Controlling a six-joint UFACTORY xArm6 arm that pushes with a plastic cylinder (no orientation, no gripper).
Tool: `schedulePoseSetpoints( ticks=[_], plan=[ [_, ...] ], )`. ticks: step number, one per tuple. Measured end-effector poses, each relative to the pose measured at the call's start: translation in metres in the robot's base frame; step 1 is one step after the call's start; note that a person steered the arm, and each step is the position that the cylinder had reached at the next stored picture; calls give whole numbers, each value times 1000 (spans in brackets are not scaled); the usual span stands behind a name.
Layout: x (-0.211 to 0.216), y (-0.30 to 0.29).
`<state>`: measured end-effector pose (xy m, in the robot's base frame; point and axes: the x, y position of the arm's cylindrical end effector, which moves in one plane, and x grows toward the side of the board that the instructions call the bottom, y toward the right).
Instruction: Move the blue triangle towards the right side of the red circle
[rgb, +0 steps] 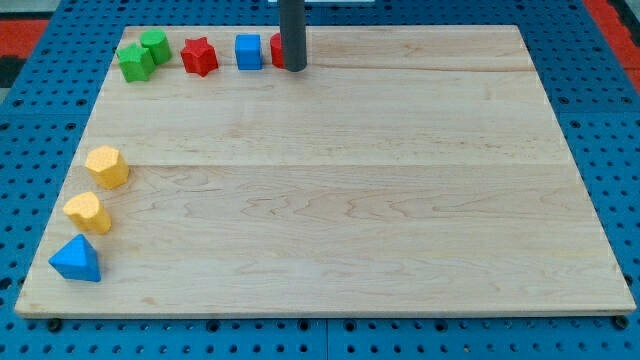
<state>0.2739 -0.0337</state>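
Blue triangle (77, 260): lower left of the frame, near the board's (350, 200) bottom-left corner, just below one of two yellow blocks (87, 212), the other (108, 166) a little higher. Probably light, rigid and hard, likely to slide easily on smooth wood, also to spin if pushed off-centre. Best contact judged to be a flat face on the left or bottom-left side, centred, to drive it up and rightward.

Red circle (276, 50): top of the frame, mostly hidden behind the rod, only a red sliver showing beside the blue cube (248, 51). My tip (292, 68): touching or just in front of that red block, well apart from the triangle. No jaws to open or close, nothing held.

Further left along the top: red star (199, 56), two green blocks (144, 55).
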Motion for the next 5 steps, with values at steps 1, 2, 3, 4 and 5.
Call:
schedulePoseSetpoints(
  ticks=[1,2,3,4,5],
  plan=[
    [107,18],
    [229,6],
    [326,-54],
    [344,-105],
    [343,-241]
  ],
)
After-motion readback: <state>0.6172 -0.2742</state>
